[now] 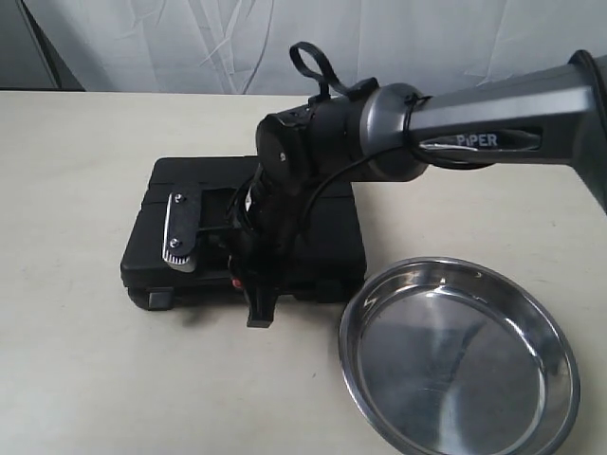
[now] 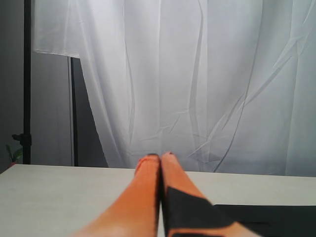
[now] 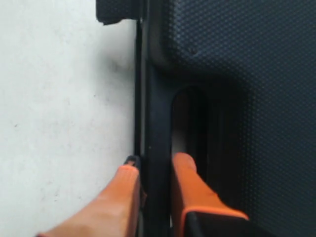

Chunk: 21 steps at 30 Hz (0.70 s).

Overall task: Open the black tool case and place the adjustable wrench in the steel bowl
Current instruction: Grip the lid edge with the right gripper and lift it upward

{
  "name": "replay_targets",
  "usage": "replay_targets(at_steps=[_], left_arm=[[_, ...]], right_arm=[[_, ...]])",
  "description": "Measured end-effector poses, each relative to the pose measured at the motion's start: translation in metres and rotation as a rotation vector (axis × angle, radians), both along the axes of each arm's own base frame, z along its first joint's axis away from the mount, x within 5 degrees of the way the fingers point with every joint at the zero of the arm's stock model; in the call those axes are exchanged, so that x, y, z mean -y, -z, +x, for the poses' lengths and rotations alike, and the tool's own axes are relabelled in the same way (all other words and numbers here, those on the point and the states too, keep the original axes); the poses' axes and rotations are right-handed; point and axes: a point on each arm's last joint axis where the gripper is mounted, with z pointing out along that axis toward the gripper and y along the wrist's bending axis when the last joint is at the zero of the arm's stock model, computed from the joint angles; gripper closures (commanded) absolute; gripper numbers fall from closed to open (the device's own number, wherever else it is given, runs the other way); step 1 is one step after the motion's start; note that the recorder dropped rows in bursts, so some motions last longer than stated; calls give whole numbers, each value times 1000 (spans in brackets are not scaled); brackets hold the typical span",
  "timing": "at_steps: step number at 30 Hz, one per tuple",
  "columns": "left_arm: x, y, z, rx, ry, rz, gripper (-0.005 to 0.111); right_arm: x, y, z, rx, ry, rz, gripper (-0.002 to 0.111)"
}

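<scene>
The black tool case (image 1: 156, 204) lies shut on the table left of centre. My right gripper (image 1: 258, 308) reaches across to the case's front edge. In the right wrist view the right gripper (image 3: 155, 163) is shut on the case's handle bar (image 3: 157, 118), one finger in the handle slot and the other outside against the edge of the case (image 3: 247, 59). The steel bowl (image 1: 460, 360) stands empty at the front right, next to the case. My left gripper (image 2: 160, 157) is shut on nothing, above the table. The adjustable wrench is hidden.
The right arm (image 1: 474, 137) stretches from the right edge over the case and hides much of its lid. A white curtain (image 2: 197, 74) hangs behind the table. A corner of the case (image 2: 276, 217) shows beside the left gripper.
</scene>
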Motion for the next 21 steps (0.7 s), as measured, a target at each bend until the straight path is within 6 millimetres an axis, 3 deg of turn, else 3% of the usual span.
replay_targets(at_steps=[9,15,21], left_arm=[[0,0,0,0,0,0,106],[0,0,0,0,0,0,106],[0,0,0,0,0,0,106]], right_arm=[[2,-28,-1,60,-3,48,109],[4,-80,7,321,-19,185,109],[1,-90,14,449,-39,233,109]])
